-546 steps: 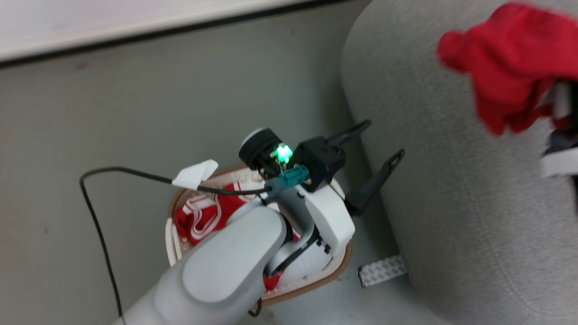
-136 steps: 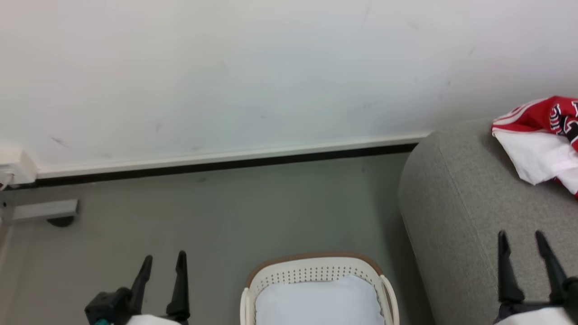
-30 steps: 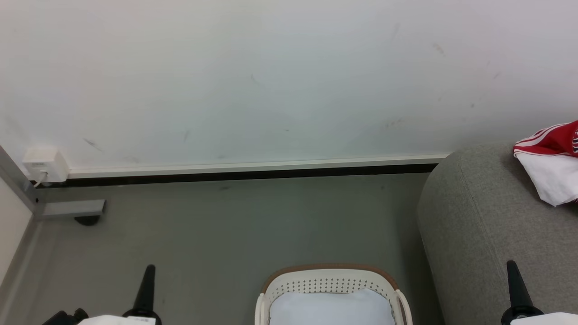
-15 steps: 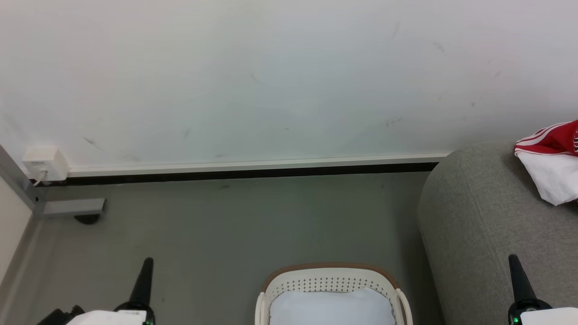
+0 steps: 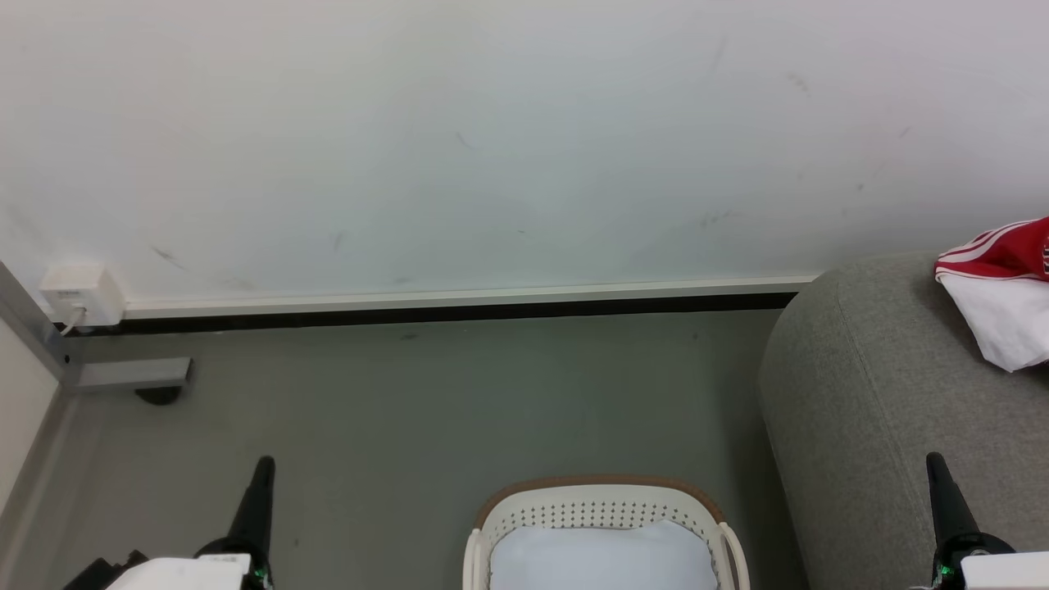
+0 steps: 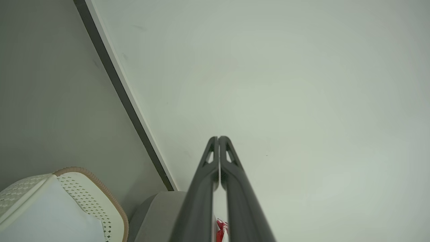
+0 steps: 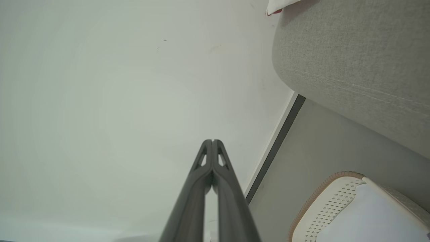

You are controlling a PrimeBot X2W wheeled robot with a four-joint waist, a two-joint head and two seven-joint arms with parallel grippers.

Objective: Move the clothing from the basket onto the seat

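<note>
Currently both hands are raised: the left hand [image 5: 262, 477] over the floor [image 5: 410, 410], the right hand [image 5: 935, 469] over the seat [image 5: 869, 426]. Each has its two fingers pressed together, holding nothing. The basket [image 5: 602, 506] stands on the floor between them, about equally far from each. Its near end is cut off, so I cannot give its long axis.

Count: one basket and one seat, with one red striped jersey [image 5: 996, 250] and one white piece [image 5: 1004, 324] lying on the seat at far right. One pale white mass [image 5: 602, 557] lies in the basket — I judge it the basket's lining, with no garment left to be moved.
</note>
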